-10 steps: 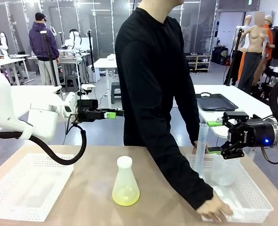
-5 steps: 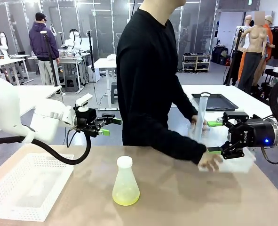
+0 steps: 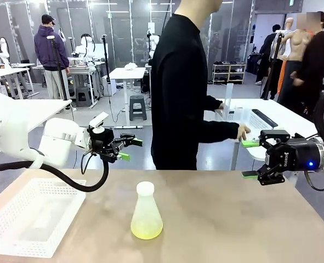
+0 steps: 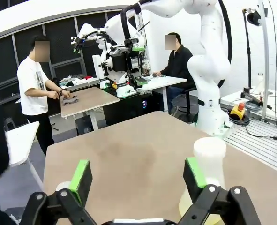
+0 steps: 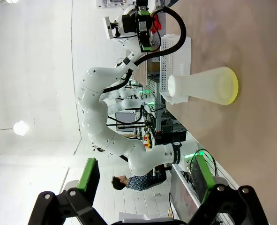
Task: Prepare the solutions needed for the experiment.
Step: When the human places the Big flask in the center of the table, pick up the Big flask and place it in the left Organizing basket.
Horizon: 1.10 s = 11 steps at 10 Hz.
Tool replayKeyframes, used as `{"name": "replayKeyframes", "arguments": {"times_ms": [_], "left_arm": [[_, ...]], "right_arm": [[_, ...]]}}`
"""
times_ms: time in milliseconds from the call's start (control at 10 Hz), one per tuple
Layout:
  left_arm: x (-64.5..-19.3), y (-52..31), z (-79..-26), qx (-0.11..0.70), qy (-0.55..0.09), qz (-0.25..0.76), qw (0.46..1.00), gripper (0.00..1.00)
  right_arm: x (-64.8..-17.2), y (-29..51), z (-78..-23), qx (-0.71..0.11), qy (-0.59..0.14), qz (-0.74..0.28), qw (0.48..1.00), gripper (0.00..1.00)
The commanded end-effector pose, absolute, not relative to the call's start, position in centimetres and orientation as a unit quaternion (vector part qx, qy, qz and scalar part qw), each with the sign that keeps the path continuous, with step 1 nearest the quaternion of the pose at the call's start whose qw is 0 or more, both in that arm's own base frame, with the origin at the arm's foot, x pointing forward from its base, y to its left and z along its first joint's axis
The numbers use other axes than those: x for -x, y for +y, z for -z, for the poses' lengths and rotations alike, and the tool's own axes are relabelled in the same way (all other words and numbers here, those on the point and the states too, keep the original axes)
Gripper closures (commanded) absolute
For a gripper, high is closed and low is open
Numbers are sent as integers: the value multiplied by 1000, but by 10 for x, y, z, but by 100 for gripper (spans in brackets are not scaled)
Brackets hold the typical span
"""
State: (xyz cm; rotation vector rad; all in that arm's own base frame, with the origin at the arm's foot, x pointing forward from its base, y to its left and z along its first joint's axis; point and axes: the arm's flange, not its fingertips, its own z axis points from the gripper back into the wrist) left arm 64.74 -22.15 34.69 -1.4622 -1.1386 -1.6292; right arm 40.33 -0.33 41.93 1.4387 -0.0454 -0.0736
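Note:
The solutions show as a little pale yellow-green liquid (image 3: 146, 230) at the bottom of a frosted conical flask (image 3: 146, 211) with a white cap, upright at the middle of the brown table. My left gripper (image 3: 128, 149) hangs open above the table's far left, apart from the flask. My right gripper (image 3: 250, 159) is open over the right edge, holding nothing. In the left wrist view the flask (image 4: 208, 157) stands just behind the right pad of my left gripper (image 4: 137, 174). The right wrist view shows my right gripper (image 5: 145, 176) open and the flask (image 5: 201, 85) farther off, with the liquid (image 5: 230, 85) at its base.
A white mesh basket (image 3: 30, 216) sits at the table's front left. A person in black (image 3: 183, 93) stands at the far side, turned right, with hands on a clear cylinder (image 3: 228, 101) and a basket (image 3: 255, 120) on the white table behind.
The person lifted the right-hand basket with its cylinder and beaker off my table and carried it to the table behind. My left gripper moved slightly down and turned. The right gripper stayed put.

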Motion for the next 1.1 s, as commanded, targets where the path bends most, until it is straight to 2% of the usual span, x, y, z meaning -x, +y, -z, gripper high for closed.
{"name": "replayKeyframes", "arguments": {"times_ms": [0,300,500,1000], "left_arm": [[-647,-223,-345,558,-437,625,327,0],[-664,-235,-314,596,-355,649,313,0],[-659,-244,-300,618,-302,664,293,0],[-635,-271,-279,666,-277,647,248,0]], "right_arm": [[-403,-3,-421,-661,-23,32,749,0],[-403,-3,-421,-661,-23,32,749,0],[-403,-3,-421,-661,-23,32,749,0],[-403,-3,-421,-661,-23,32,749,0]]}}
